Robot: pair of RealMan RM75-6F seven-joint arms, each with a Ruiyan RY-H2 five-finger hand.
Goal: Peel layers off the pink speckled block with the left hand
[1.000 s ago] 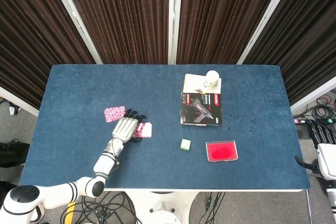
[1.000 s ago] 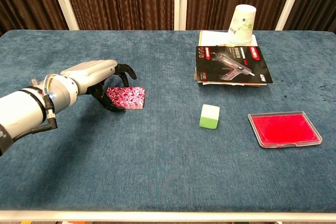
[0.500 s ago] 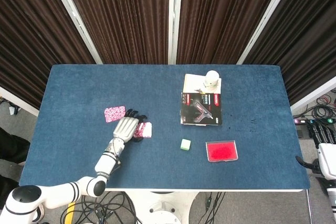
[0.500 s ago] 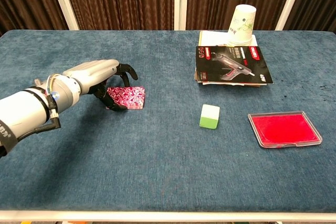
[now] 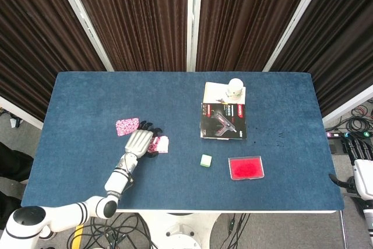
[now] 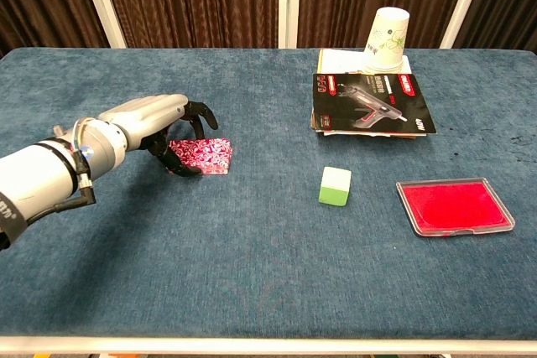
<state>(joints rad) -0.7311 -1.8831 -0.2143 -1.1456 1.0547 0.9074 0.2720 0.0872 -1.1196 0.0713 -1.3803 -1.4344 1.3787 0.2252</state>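
Observation:
The pink speckled block lies on the blue table, left of centre. My left hand arches over the block's left end. Its dark fingertips curl down over the far edge and its thumb sits at the near edge, so the hand grips that end. A separate thin pink speckled layer lies flat just beyond the hand; the chest view hides it behind the hand. My right hand hangs off the table's right side at the frame edge, and how its fingers lie is unclear.
A green and white cube sits right of the block. A red flat case lies further right. At the back right a glue gun package rests on papers with an upturned paper cup behind it.
The left hand has closed slightly on the block's left end. In the head view the block looks the same size and in the same place. The right arm has not moved.

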